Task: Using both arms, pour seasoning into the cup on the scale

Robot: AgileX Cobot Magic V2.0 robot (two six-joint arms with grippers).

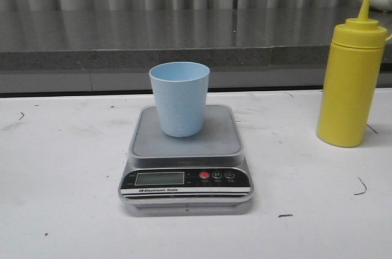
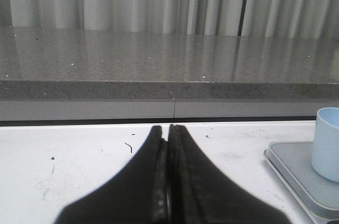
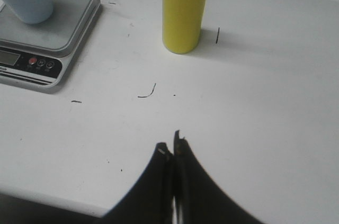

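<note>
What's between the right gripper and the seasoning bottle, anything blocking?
Nothing visible. In the right wrist view only bare white table lies between the shut right gripper and the yellow seasoning bottle; the scale sits off to one side.

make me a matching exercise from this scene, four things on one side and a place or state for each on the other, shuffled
Things:
1. cup
2. seasoning bottle
3. scale
4. left gripper

Places or states:
A. fingers pressed together, holding nothing
B. on the table, right of the scale
C. on the steel platform
D. under the cup, buttons facing the robot

Pairs: 1-C, 2-B, 3-D, 4-A
</note>
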